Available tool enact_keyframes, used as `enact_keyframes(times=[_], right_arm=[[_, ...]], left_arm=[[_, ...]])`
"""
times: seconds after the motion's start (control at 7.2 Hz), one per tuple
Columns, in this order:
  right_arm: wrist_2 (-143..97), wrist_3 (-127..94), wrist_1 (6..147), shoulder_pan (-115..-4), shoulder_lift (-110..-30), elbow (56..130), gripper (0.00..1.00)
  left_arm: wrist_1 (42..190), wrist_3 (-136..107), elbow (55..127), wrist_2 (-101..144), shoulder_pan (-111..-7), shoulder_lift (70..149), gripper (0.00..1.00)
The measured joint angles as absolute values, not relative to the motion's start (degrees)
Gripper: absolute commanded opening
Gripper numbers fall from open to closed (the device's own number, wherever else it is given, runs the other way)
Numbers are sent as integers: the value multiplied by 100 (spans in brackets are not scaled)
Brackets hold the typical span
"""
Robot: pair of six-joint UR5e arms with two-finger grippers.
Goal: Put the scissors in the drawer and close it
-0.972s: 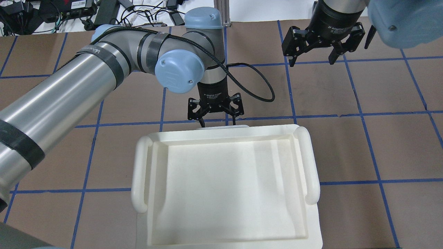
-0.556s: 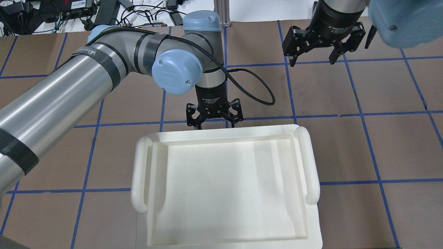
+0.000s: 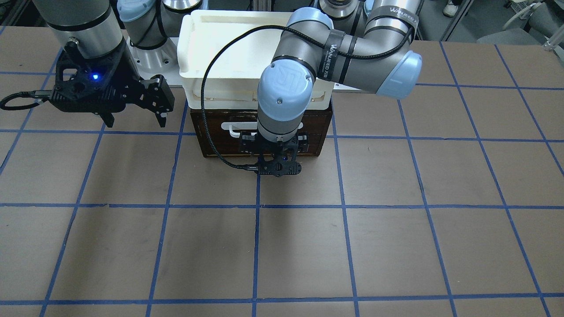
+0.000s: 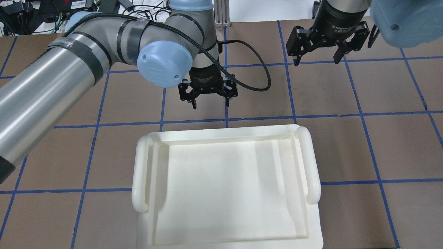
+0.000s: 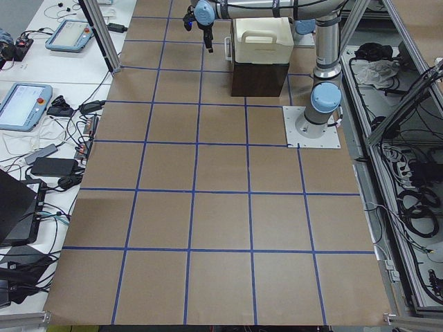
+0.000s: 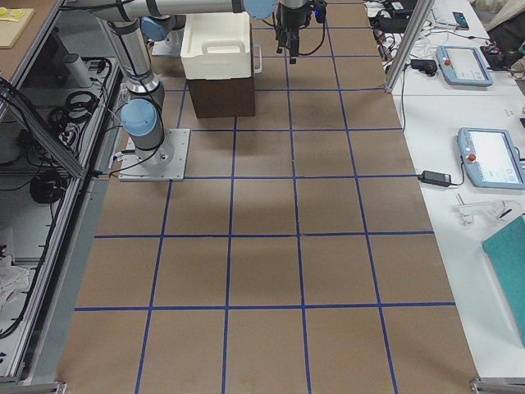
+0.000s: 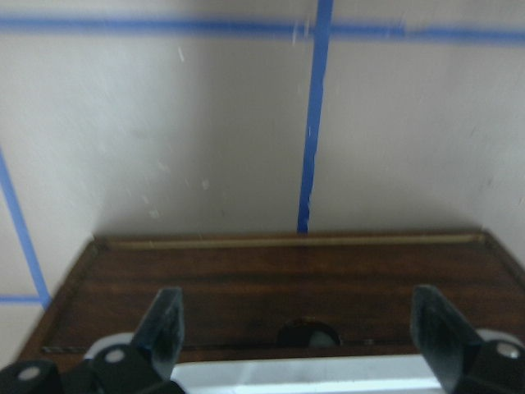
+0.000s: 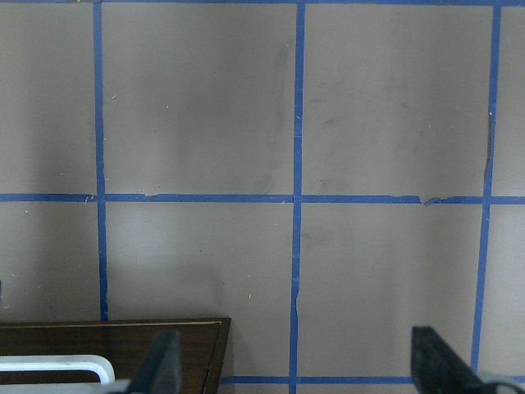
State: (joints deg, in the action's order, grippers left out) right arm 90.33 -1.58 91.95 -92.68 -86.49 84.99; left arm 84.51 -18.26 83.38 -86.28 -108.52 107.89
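drawer [image 3: 218,141], upper centre of the front-facing view, appears fully shut; scissors show in no view, judged inside it; left gripper [image 4: 210,103] just off its front and right gripper [image 4: 316,63] at the overhead view's upper right both stand spread and empty; task judged essentially done.

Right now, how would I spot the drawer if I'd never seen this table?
Find the big white tray; the drawer is the dark brown wooden front directly beneath it. Unlike anything nearby, it carries a white bar handle.
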Motion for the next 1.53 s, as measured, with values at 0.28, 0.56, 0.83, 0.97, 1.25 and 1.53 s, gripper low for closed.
enact_keyframes(times=[0.28,0.56,0.83,0.97,1.25,1.53], right_arm=[[9041,-158,9194,-9264,-8649,8499,100],[9042,-158,9193,-9264,-8649,8508,100],[9044,-158,9195,-9264,-8649,8514,100],[9044,-158,9199,-9264,-8649,8516,100],[9044,-158,9196,-9264,-8648,8516,100],[9049,-158,9188,-9264,-8649,8516,100]], left_arm=[[8519,-1480,8394,-8889,-10534,10031,97],[8893,-1328,8842,-8947,-10121,9191,97],[8814,-885,9292,-8951,-9608,8667,100],[8737,-713,9234,-8957,-9348,8650,100],[8815,-613,8891,-8947,-9117,8827,100],[8891,-601,8793,-8942,-9091,8895,100]])
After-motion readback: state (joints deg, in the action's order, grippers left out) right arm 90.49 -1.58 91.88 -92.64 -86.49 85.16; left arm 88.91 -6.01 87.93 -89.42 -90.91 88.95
